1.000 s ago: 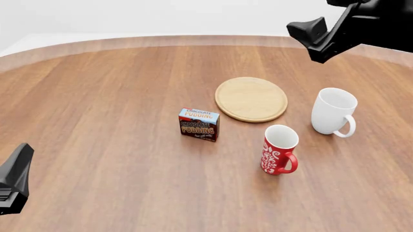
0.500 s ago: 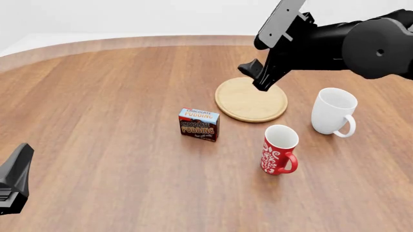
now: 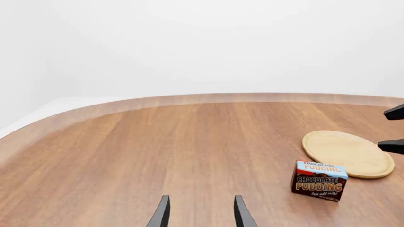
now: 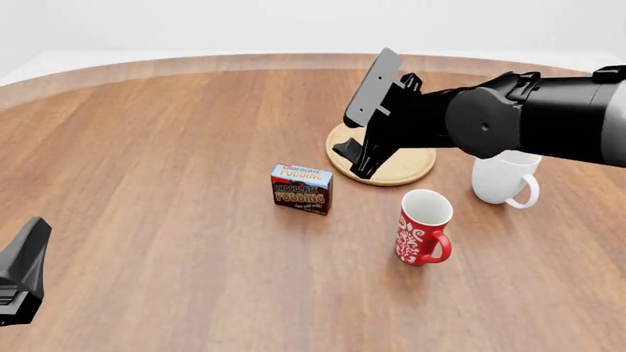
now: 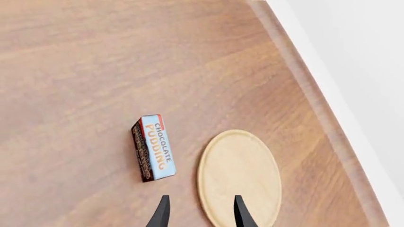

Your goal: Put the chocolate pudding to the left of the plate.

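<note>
- left gripper [image 3: 200,218] sits low at the near left edge of the table [image 4: 146,183], fingers apart, nothing in them, well away from the action
- red mug [image 4: 424,237] nearest on the right, white mug [image 4: 503,178] just behind it, both clear of the path imo
- chocolate pudding [image 4: 301,188] stands upright mid-table, near the plate [image 4: 411,170] but not touching, off its front-left
- right gripper [image 4: 364,136] hangs over the plate's left part, fingers apart, empty
- to do it well: drop straight onto the carton's narrow sides, squeeze square so it doesn't tip, keep the wrist off the plate rim
</note>
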